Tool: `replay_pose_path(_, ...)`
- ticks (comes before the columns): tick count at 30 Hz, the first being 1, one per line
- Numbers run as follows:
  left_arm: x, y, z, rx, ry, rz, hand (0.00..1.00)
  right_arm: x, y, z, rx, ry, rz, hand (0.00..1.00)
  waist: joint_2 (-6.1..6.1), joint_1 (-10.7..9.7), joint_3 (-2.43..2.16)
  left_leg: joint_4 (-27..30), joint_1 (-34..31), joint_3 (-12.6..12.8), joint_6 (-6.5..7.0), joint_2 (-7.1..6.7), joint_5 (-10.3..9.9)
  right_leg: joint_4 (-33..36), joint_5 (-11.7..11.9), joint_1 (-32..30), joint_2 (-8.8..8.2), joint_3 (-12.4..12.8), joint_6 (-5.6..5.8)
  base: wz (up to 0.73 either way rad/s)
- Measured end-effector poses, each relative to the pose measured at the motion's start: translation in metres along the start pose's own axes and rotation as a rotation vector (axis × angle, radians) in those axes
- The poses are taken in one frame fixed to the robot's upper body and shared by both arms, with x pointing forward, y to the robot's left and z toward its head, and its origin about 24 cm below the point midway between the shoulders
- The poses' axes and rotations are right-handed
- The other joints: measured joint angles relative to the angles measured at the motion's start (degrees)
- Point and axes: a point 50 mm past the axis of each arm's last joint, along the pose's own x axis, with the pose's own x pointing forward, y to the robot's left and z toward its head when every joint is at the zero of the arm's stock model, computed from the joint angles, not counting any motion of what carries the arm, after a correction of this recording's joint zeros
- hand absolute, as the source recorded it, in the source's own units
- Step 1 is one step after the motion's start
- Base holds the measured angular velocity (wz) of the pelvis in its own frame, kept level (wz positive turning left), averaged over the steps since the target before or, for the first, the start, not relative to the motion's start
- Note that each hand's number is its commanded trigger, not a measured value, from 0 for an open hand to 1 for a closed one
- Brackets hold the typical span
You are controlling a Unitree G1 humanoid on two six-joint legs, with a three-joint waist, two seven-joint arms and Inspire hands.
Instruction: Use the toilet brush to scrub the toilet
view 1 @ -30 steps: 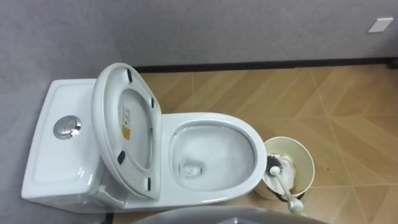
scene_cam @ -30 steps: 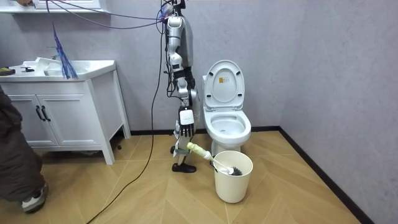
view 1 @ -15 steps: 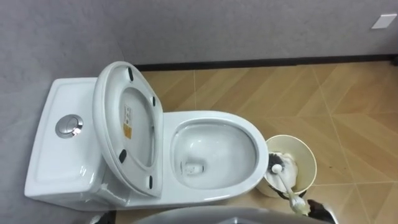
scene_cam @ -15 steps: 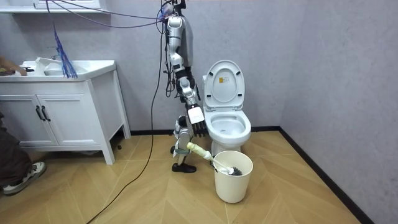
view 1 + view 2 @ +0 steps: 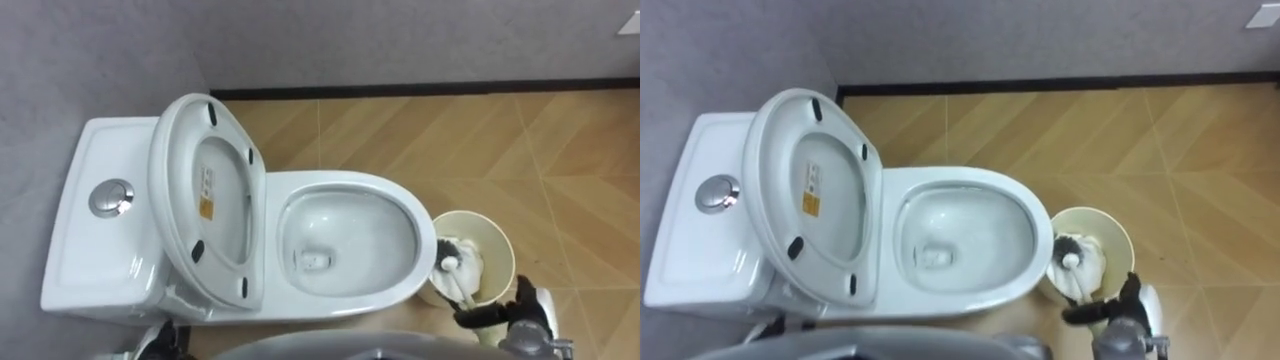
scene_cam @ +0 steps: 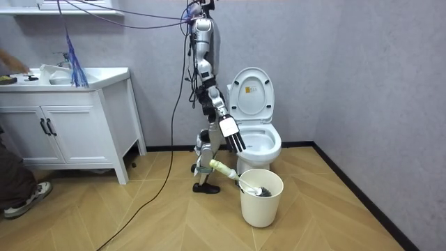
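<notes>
White shaft, pale cream grip, dark bristle head: the toilet brush [image 5: 452,272] stands in the cream round plastic bucket [image 5: 480,216]. Its head is down inside and its grip leans out over the rim toward me. Neither hand has it.

My right hand [image 5: 527,318] hangs at the lower right, with its dark fingers [image 5: 480,317] straight, holding nothing and pointing at the grip. The room view puts this hand above the grip and apart from it, about level with the bowl. My left hand [image 5: 158,340] sits low by the toilet's base, and I cannot tell its state.

The bucket rests on the wooden herringbone floor [image 5: 450,140], just beside the front of the white ceramic toilet [image 5: 345,182]. The raised seat and lid [image 5: 205,200] leave the bowl open.

I judge the step in hand to be taking the brush. To do it well:
- I lower the right hand along the lean of the shaft and come at the grip from the side, so that the palm meets it first.
- I wrap the fingers round the pale grip near its end, not round the thin shaft, and close firmly, because it looks smooth.
- I draw the brush out along its own slant, so the head clears the rim without tipping what is probably a light bucket.

A poke from straight fingers could roll the grip round the rim and away from me.
</notes>
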Motion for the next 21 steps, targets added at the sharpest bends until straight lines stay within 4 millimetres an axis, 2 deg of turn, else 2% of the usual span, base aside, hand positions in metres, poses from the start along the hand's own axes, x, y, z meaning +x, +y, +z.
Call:
replay_pose_path(1,0.001,0.002,0.005,-0.008,-0.013,0.004,0.0,0.001,0.0,0.006,0.004,-0.011,-0.007,0.0,0.17,0.0,0.08,0.8,-1.2,-0.2,0.0,-0.05,0.0,0.9,0.0,-1.3,-0.23,-0.1,0.0,0.06)
replay_pose_path(2,0.002,0.004,0.011,-0.019,-0.027,0.008,0.0,0.003,0.0,0.012,0.004,-0.022,-0.018,0.0,-0.33,-0.1,0.42,1.6,-2.6,-0.3,0.0,-0.11,0.0,1.6,0.0,-2.6,-0.46,-0.3,0.0,0.12)
replay_pose_path(3,0.003,0.006,0.016,-0.025,-0.042,0.014,0.0,0.004,0.0,0.016,0.008,-0.03,-0.036,0.0,-0.12,-0.1,0.32,1.9,-4.2,-0.4,0.0,-0.19,0.0,1.8,0.0,-3.7,-0.62,-0.6,0.0,0.14)
replay_pose_path(6,0.005,0.013,0.029,-0.047,-0.087,0.028,0.0,0.006,0.0,0.024,0.012,-0.043,-0.06,0.0,-0.61,-0.1,0.76,3.5,-7.4,-0.8,0.01,-0.23,0.0,3.5,0.0,-7.0,-0.94,-0.8,-0.01,0.15)
replay_pose_path(8,0.006,0.017,0.044,-0.084,-0.134,0.027,0.0,0.009,-0.003,0.029,0.015,-0.045,-0.082,0.0,-0.65,-0.1,0.89,5.5,-11.5,-1.3,0.09,-0.45,0.0,5.1,0.0,-10.4,-1.57,-2.1,-0.02,0.21)
replay_pose_path(12,0.007,0.022,0.065,-0.124,-0.205,0.035,0.0,0.014,-0.013,0.034,0.006,-0.05,-0.116,0.0,-0.35,0.0,1.07,9.2,-17.9,-1.4,0.21,-0.89,-0.1,8.3,0.0,-16.3,-2.6,-2.1,-0.02,0.08)
replay_pose_path(15,0.006,0.028,0.082,-0.149,-0.259,0.044,0.0,0.018,-0.023,0.04,0.04,-0.041,-0.152,0.0,-0.22,0.3,1.14,12.4,-23.2,-1.6,1.32,-0.99,-0.3,10.9,0.0,-21.1,-3.1,-2.2,-0.1,0.08)
replay_pose_path(17,0.003,0.029,0.103,-0.18,-0.321,0.039,0.0,0.022,-0.033,0.049,0.06,-0.04,-0.189,0.0,0.31,0.7,1.64,15.6,-28.0,-1.6,2.07,-1.06,-0.5,13.3,-0.1,-25.4,-3.72,-2.6,-0.12,0.13)
replay_pose_path(21,0.0,0.035,0.131,-0.251,-0.397,0.038,0.0,0.027,-0.044,0.063,0.112,-0.036,-0.222,0.0,0.19,1.7,1.97,19.2,-34.3,-1.3,3.23,-1.4,-0.7,17.6,-0.5,-31.9,-4.78,-1.9,-0.04,0.11)
